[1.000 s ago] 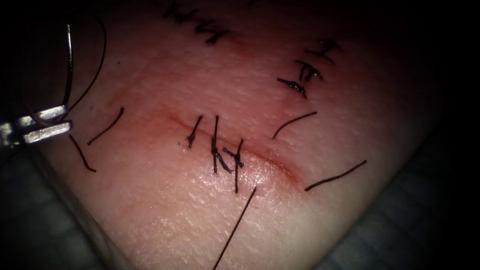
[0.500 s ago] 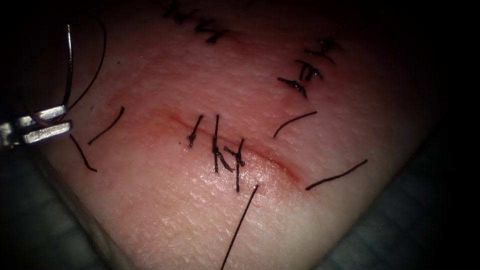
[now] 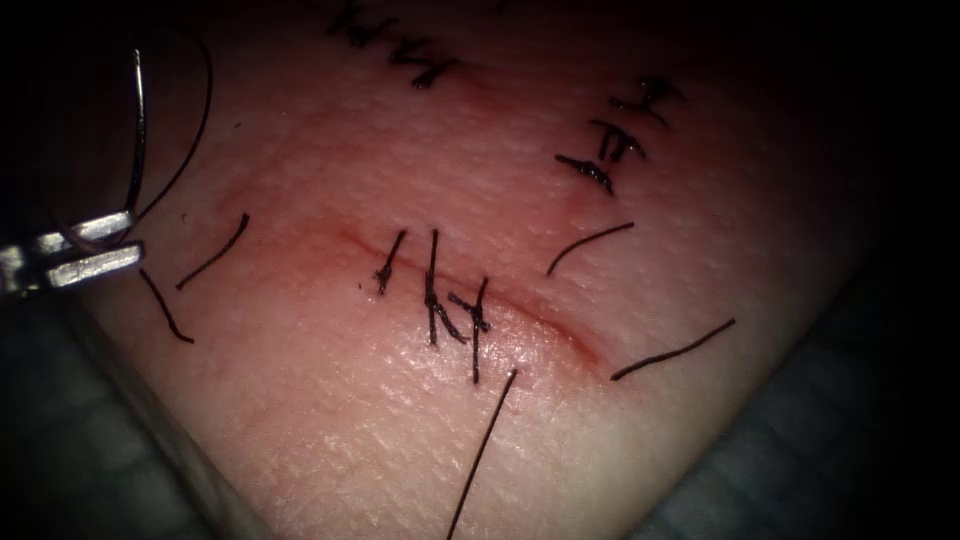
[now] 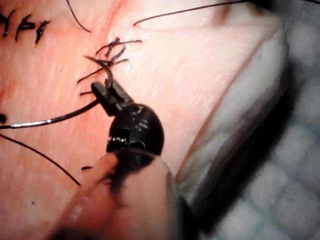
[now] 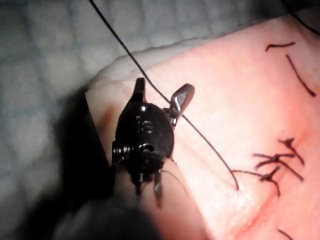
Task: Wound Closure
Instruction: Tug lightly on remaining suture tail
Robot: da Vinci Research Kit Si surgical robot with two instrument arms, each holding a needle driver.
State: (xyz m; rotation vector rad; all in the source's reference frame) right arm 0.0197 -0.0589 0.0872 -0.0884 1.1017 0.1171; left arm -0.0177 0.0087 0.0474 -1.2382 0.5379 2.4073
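Left tool (image 3: 85,250) clamped on needle (image 3: 137,130), clear of tissue (image 3: 330,420). Right tool (image 5: 159,100) apart, thread (image 5: 200,135) between jaws, unheld. Risk: snagging 3 stitches (image 3: 432,295).

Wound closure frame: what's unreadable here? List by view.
- Endoscope view: the left tool, shut on the needle, is cut off by the left edge.
- Endoscope view: the thread leaving the tissue runs off the bottom edge, so its far end is unknown.
- Right wrist view: the right tool has open jaws. Whether the thread between them touches either jaw is too fine to tell.
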